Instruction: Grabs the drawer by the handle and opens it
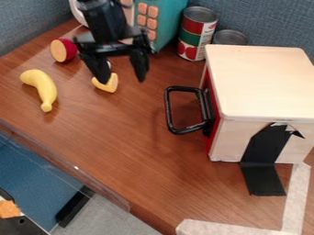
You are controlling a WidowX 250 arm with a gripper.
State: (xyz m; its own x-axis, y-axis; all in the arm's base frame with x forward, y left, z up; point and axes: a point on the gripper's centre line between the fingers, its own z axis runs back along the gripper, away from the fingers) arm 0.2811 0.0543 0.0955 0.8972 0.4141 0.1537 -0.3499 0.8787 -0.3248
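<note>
The end effector (122, 79) hangs released between one banana (43, 87) and one black drawer handle (168, 110).

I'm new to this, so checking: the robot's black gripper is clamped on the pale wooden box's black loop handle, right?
Not clamped: in the camera view the gripper hangs open, apart from the handle. The black loop is indeed on the box.
</note>
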